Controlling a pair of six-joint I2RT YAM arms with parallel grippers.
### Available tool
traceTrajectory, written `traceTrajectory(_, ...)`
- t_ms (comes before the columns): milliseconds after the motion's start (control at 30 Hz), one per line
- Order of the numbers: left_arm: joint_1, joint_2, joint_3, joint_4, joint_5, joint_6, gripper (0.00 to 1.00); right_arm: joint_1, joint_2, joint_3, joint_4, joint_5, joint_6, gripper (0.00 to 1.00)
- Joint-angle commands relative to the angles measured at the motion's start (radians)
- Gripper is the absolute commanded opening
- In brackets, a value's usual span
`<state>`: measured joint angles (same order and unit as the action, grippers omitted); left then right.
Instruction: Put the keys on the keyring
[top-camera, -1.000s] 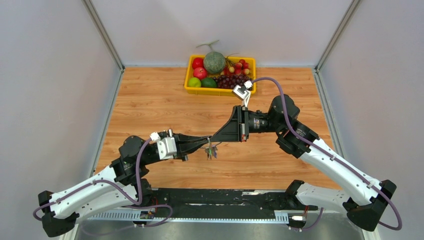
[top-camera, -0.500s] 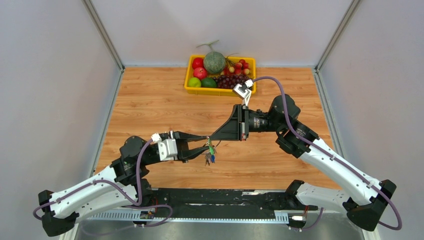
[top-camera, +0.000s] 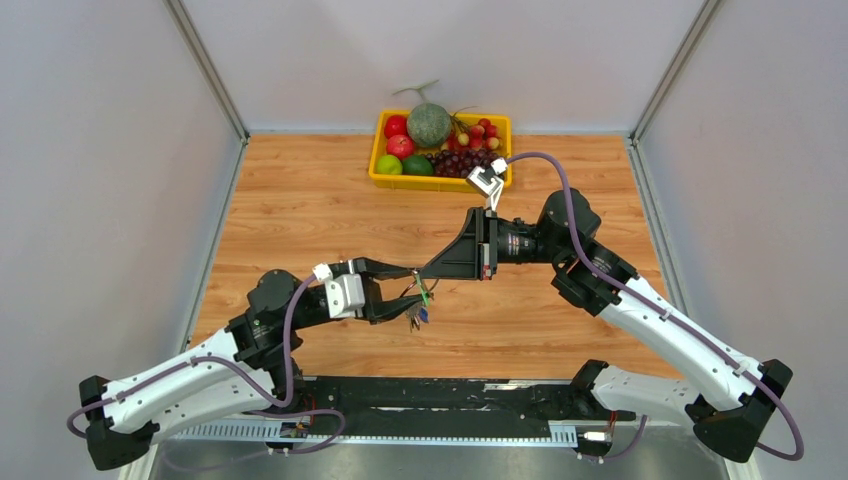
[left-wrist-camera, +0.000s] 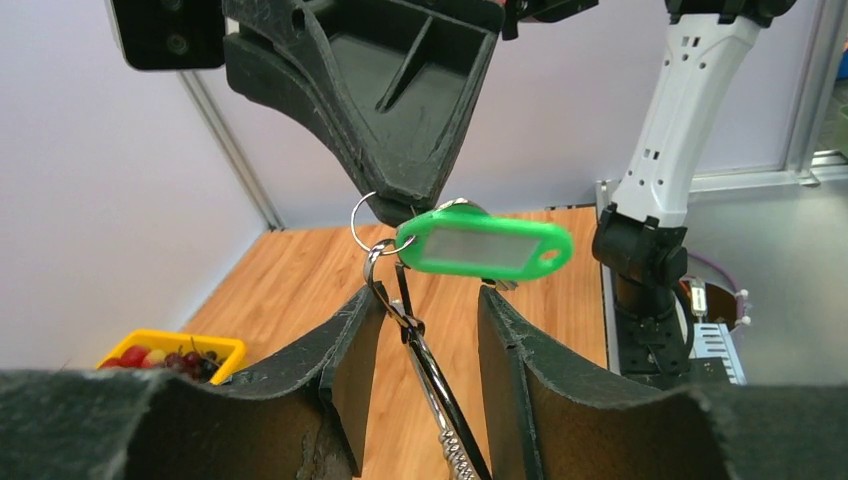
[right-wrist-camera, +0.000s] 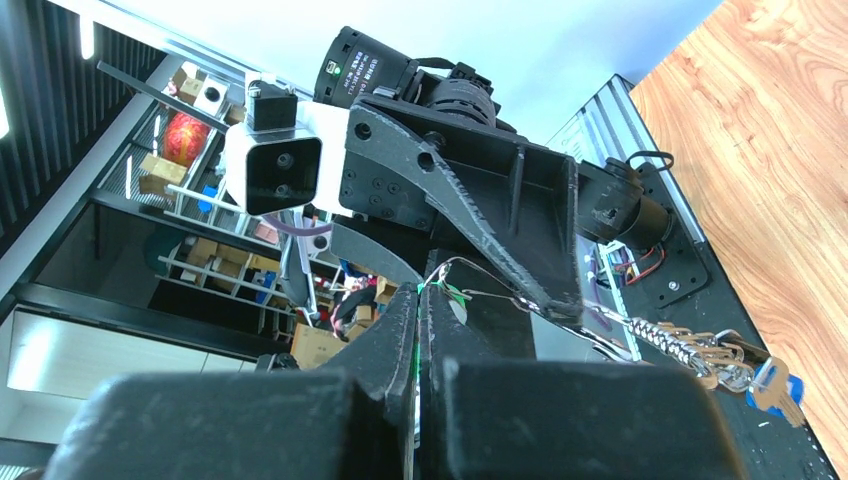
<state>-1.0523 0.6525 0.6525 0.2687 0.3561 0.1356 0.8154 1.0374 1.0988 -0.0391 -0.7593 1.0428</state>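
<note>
Threading looks nearly done. My left gripper (left-wrist-camera: 428, 300) has its jaws spread either side of the keys (top-camera: 418, 313), which dangle at six o'clock beneath the keyring (left-wrist-camera: 364, 214). My right gripper (top-camera: 428, 280), jaws pressed together, pinches that ring, apparently just beside the green tag (left-wrist-camera: 486, 245); the view is cramped. Next I should check for any key left unthreaded. Below lies the wooden table (top-camera: 300, 200), with a yellow fruit tray (top-camera: 400, 182) at twelve o'clock and grey walls (top-camera: 100, 150) beyond.
</note>
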Motion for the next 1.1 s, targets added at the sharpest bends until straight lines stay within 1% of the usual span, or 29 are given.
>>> traceTrajectory(0,-0.005,0.024,0.034,-0.024,-0.053,-0.002,0.49,-0.004,-0.012,0.029,0.081,0.011,0.004,0.00)
traceTrajectory(200,-0.005,0.040,0.053,-0.072,-0.111,0.003,0.51,-0.003,-0.014,0.030,0.081,0.009,-0.005,0.00)
traceTrajectory(233,-0.005,0.040,0.055,-0.075,-0.118,0.004,0.48,-0.004,-0.014,0.030,0.081,0.009,-0.005,0.00)
traceTrajectory(267,-0.005,0.038,0.060,-0.082,-0.120,0.006,0.44,-0.004,-0.014,0.030,0.081,0.009,-0.006,0.00)
traceTrajectory(300,-0.005,0.039,0.063,-0.085,-0.121,0.008,0.35,-0.004,-0.015,0.030,0.081,0.009,-0.007,0.00)
traceTrajectory(333,-0.005,0.039,0.068,-0.091,-0.123,0.008,0.29,-0.003,-0.017,0.030,0.081,0.009,-0.008,0.00)
traceTrajectory(367,-0.005,0.039,0.069,-0.093,-0.125,0.009,0.16,-0.003,-0.018,0.028,0.082,0.009,-0.009,0.00)
traceTrajectory(433,-0.005,0.038,0.072,-0.093,-0.123,0.012,0.03,-0.004,-0.022,0.020,0.081,0.011,-0.011,0.00)
traceTrajectory(500,-0.005,0.035,0.068,-0.085,-0.119,0.010,0.00,-0.002,-0.029,0.010,0.082,0.014,-0.012,0.00)
traceTrajectory(600,-0.005,0.033,0.065,-0.081,-0.128,0.012,0.00,-0.003,-0.042,-0.008,0.081,0.010,-0.019,0.00)
traceTrajectory(900,-0.005,0.048,0.068,-0.082,-0.286,0.037,0.00,-0.018,-0.118,-0.078,0.053,-0.018,-0.058,0.00)
traceTrajectory(933,-0.005,0.051,0.069,-0.082,-0.305,0.038,0.00,-0.024,-0.129,-0.082,0.045,-0.022,-0.066,0.02)
traceTrajectory(1000,-0.005,0.055,0.071,-0.080,-0.321,0.041,0.00,-0.037,-0.150,-0.093,-0.013,-0.023,-0.090,0.10)
traceTrajectory(1067,-0.005,0.058,0.070,-0.076,-0.336,0.040,0.00,-0.048,-0.166,-0.101,-0.057,-0.026,-0.122,0.16)
